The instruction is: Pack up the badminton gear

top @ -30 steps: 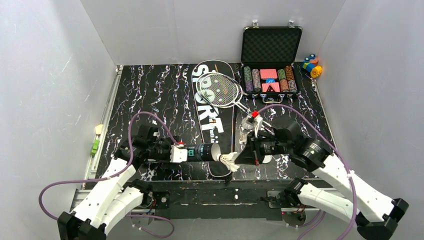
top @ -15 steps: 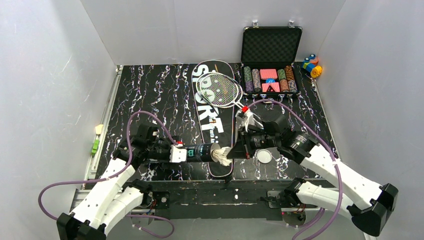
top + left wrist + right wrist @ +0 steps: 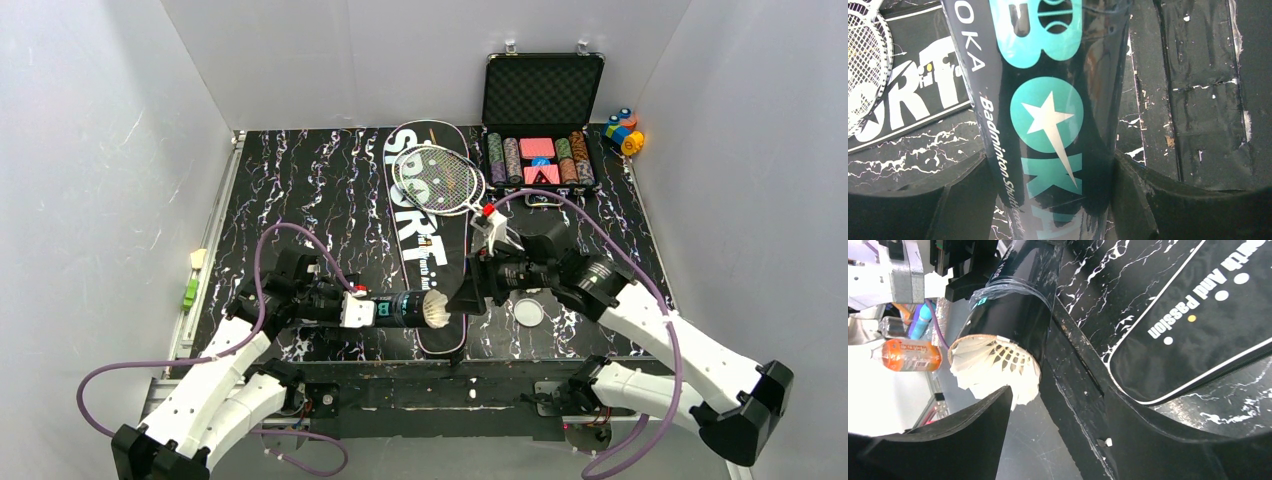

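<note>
**Top external view: shuttlecock lodged in the tube mouth, right end effector spread**

The left end effector point(image 3: 372, 309) clamped the black tube point(image 3: 405, 307) around its body and held it roughly level over the near edge of the surface point(image 3: 300, 180). The left wrist view showed the tube pinched between both dark fingers point(image 3: 960, 200). A white shuttlecock point(image 3: 995, 365) sat in the tube's open end, with its feather skirt flaring out. The right end effector point(image 3: 468, 298) stood just beside those feathers with its jaws spread and nothing between them. The round lid point(image 3: 528, 313) lay flat on the surface near the right arm. The SPORT bag point(image 3: 425, 235) lay lengthwise down the middle of the surface, and the heads of the two rackets point(image 3: 440, 178) rested across its far end.
</note>
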Controlling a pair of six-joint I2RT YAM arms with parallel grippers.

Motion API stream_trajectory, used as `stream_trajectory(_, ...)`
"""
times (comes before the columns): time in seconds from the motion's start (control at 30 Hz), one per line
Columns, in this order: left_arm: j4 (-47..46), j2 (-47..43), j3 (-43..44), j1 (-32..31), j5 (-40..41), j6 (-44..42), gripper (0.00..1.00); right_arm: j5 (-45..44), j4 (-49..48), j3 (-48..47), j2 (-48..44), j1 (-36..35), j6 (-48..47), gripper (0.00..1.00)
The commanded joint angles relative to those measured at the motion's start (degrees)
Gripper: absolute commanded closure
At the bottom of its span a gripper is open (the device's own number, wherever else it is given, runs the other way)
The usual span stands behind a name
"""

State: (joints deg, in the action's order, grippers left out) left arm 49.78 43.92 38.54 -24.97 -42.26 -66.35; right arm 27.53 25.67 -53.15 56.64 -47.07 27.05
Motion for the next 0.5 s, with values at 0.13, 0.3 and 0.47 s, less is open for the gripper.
stream_trajectory(0.13,-2.22,-0.81,2.27,-0.25,-2.51,2.86,0.81,-4.26,-1.61,0.56,-4.87,-0.39,0.2,0.23)
stream_trajectory(0.3,-2.73,-0.64,3.12,-0.25,-2.68,4.51,0.81,-4.03,-7.39,2.29,-3.74,-0.65,3.02,0.24)
stream_trajectory(0.47,-3.53,-0.84,3.53,-0.25,-2.89,6.22,0.81,-6.43,-11.09,3.58,-2.35,-1.02,4.75,0.25)
